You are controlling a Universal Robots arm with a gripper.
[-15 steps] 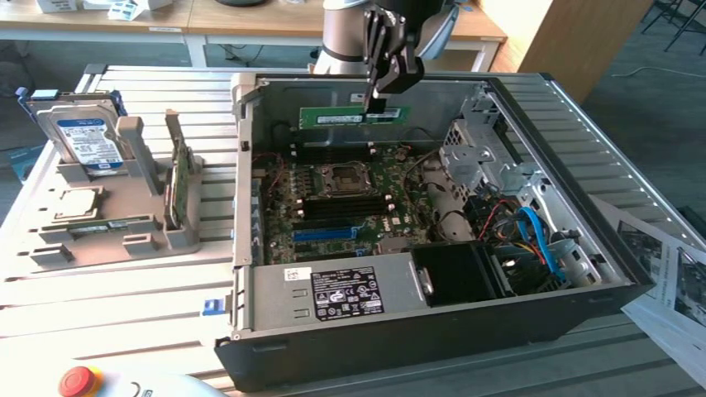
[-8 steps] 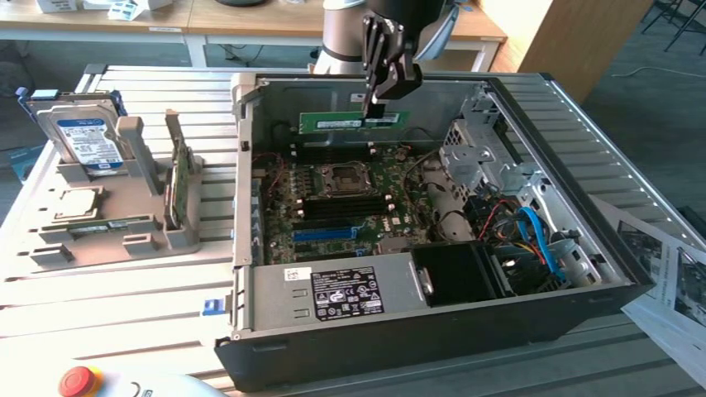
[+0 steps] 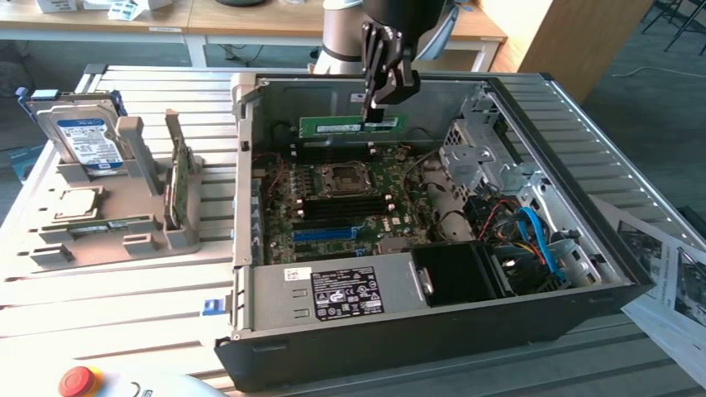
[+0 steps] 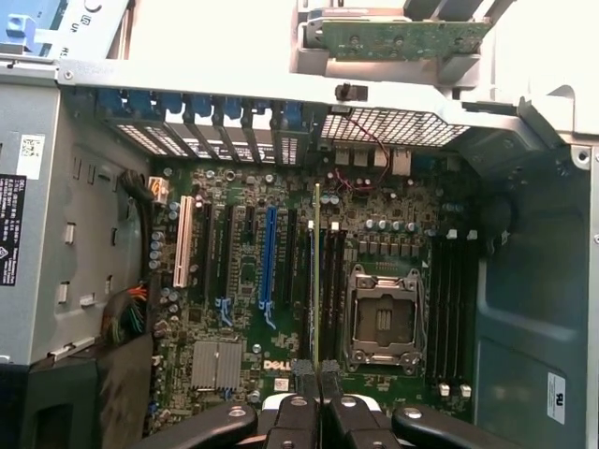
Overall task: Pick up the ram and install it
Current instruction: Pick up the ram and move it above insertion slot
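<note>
Holding long, thin green circuit-board ram stick [image 3: 331,126] clamped edge-down in black two-finger gripper [image 3: 381,114], above green motherboard [image 3: 388,211], parallel to its black memory slots [image 4: 334,267], probably for alignment.

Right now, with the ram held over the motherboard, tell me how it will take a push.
The ram is probably stiff: pinched off-centre by the fingers, it juts out level without sagging. Likely light, since that narrow pinch carries it. Edge-on in the wrist view it looks very thin, so a sideways push could flex or crack it.
</note>
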